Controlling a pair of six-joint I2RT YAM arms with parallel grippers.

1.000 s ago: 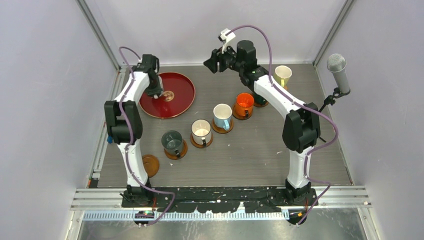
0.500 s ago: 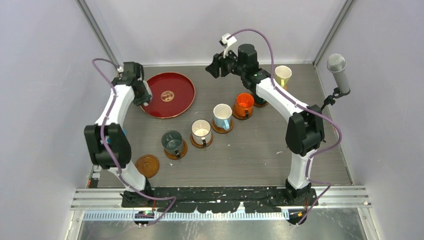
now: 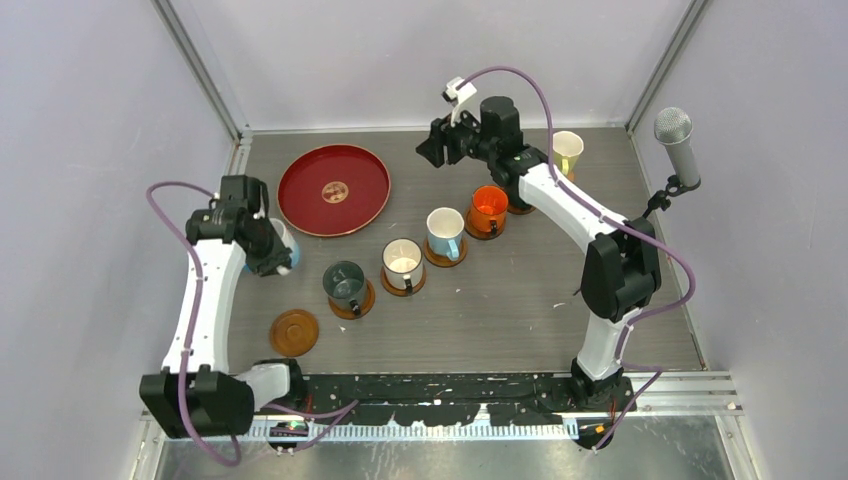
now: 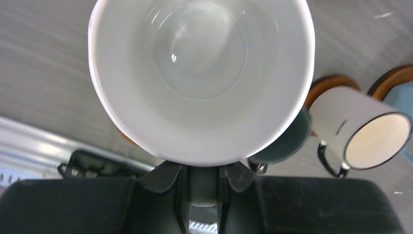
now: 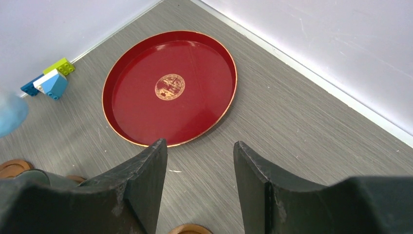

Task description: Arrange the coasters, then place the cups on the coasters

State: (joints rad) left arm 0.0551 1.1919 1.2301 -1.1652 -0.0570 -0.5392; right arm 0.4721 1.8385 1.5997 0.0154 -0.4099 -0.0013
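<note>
My left gripper (image 3: 268, 250) is shut on the handle of a white cup (image 3: 284, 244), carried above the table left of the row. The left wrist view looks into the white cup (image 4: 202, 78), its handle pinched between my jaws at the left gripper (image 4: 203, 170). A bare coaster (image 3: 294, 332) lies near the front left. Cups stand on coasters in a diagonal row: dark grey-green (image 3: 346, 284), white (image 3: 402, 264), light blue (image 3: 445, 231), orange (image 3: 489, 207). A pale yellow cup (image 3: 566, 152) stands at the back right. My right gripper (image 3: 430, 145) hovers open at the back, holding nothing.
The red round tray (image 3: 300, 200) lies at the back left and also appears as the tray (image 5: 141, 97) beyond my open right gripper (image 5: 199, 146). Toy bricks (image 5: 48, 80) sit by the left wall. A microphone (image 3: 676, 140) stands at the right edge.
My left arm has swung from the red tray toward the front left, carrying the white cup. The right arm has shifted slightly to the right, jaws unchanged.
</note>
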